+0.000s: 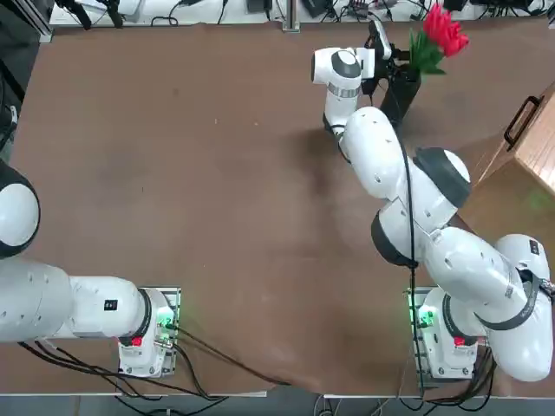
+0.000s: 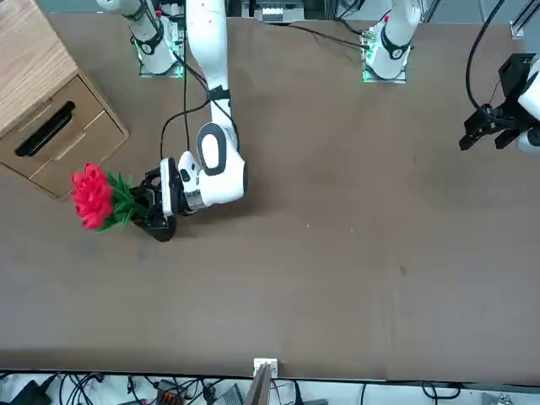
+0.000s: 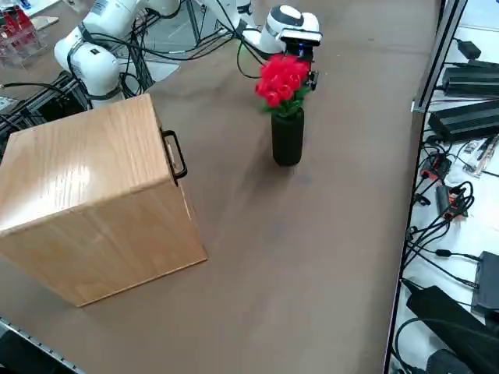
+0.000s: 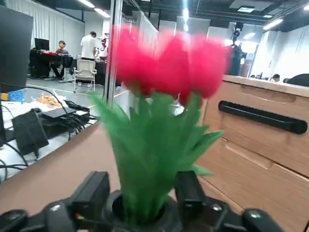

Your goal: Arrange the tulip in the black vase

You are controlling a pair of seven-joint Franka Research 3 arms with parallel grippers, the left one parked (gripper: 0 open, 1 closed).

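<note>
The tulip point(image 4: 159, 121) is seen standing upright in the black vase point(image 3: 287, 139), its stems dropped into the round mouth and its red blooms and green leaves spreading above the rim. In the top view the vase point(image 1: 400, 94) is found toward one o'clock of the table point(image 1: 217, 191), near the far edge, with the blooms point(image 1: 444, 30) leaning out at about one o'clock from it. The vase is set upright on the table surface.

The right gripper point(image 4: 144, 195) is held level at the vase's mouth, one finger point(image 4: 91, 191) on either side of the leaves. The fingers are spread apart, wider than the bunch's base; no grip on stems or vase is observed, though contact with the rim cannot be determined. In the front view the gripper point(image 2: 153, 201) is located at three o'clock of the blooms point(image 2: 91, 196).

A wooden drawer cabinet point(image 3: 93, 195) with a black handle point(image 3: 175, 154) is noted at eight o'clock of the vase in the right side view, well apart from it.
</note>
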